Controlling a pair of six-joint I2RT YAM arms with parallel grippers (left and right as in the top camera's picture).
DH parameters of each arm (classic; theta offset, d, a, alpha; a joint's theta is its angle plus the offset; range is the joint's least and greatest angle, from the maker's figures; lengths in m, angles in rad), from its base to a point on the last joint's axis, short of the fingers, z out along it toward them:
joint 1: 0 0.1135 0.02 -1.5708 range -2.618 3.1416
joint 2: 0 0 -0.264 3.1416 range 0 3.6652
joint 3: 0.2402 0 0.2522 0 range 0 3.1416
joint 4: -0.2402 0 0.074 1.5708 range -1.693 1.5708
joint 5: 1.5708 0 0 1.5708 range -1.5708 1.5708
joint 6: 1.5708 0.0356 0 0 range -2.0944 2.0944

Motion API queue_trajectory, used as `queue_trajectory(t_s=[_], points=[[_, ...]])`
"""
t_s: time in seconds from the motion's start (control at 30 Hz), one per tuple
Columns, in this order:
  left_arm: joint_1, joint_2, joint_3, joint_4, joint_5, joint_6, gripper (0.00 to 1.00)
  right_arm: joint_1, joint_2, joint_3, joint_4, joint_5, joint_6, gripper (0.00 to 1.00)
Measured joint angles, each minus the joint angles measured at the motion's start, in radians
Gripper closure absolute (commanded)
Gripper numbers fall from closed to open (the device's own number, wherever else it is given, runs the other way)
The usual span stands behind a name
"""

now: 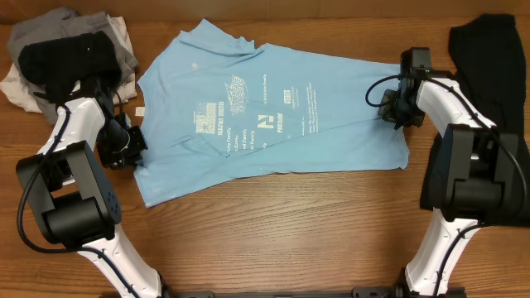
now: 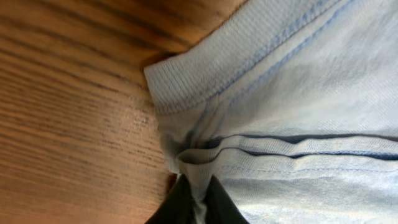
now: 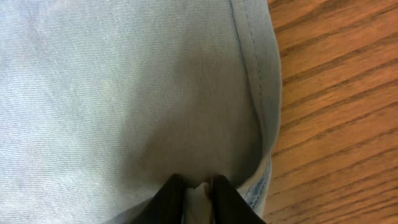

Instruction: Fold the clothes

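Two claws grip one light-blue T-shirt (image 1: 273, 116), which lies spread flat, print side up, across the middle of the wooden worktop (image 1: 290, 240). Left claw (image 1: 131, 147): at the shirt's left edge. In the left wrist view its dark fingertips (image 2: 175, 208) are closed tightly on a bunched fold of blue fabric just below a ribbed, stitched edge, with bare wood to one side. Right claw (image 1: 391, 98): at the shirt's right edge, about midway along it. In the right wrist view its fingertips (image 3: 169, 199) pinch a small ridge of cloth just inside the stitched hem, the jaws nearly together with only fabric between them. White print and lettering run across the centre of the shirt. A large black garment (image 1: 497, 50) lies at the far right of the worktop, partly beneath the right arm and apart from the shirt. A heap of grey, black and white garments (image 1: 58, 50) sits at the upper left corner, beside the left arm.
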Motion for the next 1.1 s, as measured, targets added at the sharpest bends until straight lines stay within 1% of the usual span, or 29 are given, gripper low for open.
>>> queue_trajectory(t_s=[0.17,0.23,0.33,0.47,0.6,0.77,0.83,0.87,0.9,1.1], points=[[0.0,0.0,0.023,-0.035,-0.002,0.0,0.91,0.0,0.0,0.0,0.0,0.0,0.0,0.81],[0.0,0.0,0.042,-0.047,-0.003,0.0,0.85,0.0,0.0,0.0,0.0,0.0,0.0,0.81],[0.0,0.0,0.06,-0.063,-0.003,-0.003,0.83,0.0,0.0,0.0,0.0,0.0,0.0,0.8],[0.0,0.0,0.065,-0.066,-0.003,-0.003,0.87,0.0,0.0,0.0,0.0,0.0,0.0,0.8],[0.0,0.0,0.065,-0.068,-0.003,-0.003,0.87,0.0,0.0,0.0,0.0,0.0,0.0,0.8],[0.0,0.0,0.065,-0.068,-0.003,-0.003,0.96,0.0,0.0,0.0,0.0,0.0,0.0,0.81],[0.0,0.0,0.065,-0.068,-0.003,-0.003,0.96,0.0,0.0,0.0,0.0,0.0,0.0,0.88],[0.0,0.0,0.065,-0.068,-0.003,-0.003,0.96,0.0,0.0,0.0,0.0,0.0,-0.002,0.94],[0.0,0.0,0.065,-0.068,-0.003,-0.003,0.96,0.0,0.0,0.0,0.0,0.0,0.0,0.96],[0.0,0.0,0.079,-0.098,-0.003,-0.003,0.96,0.0,0.0,0.004,-0.031,0.0,0.028,0.96]])
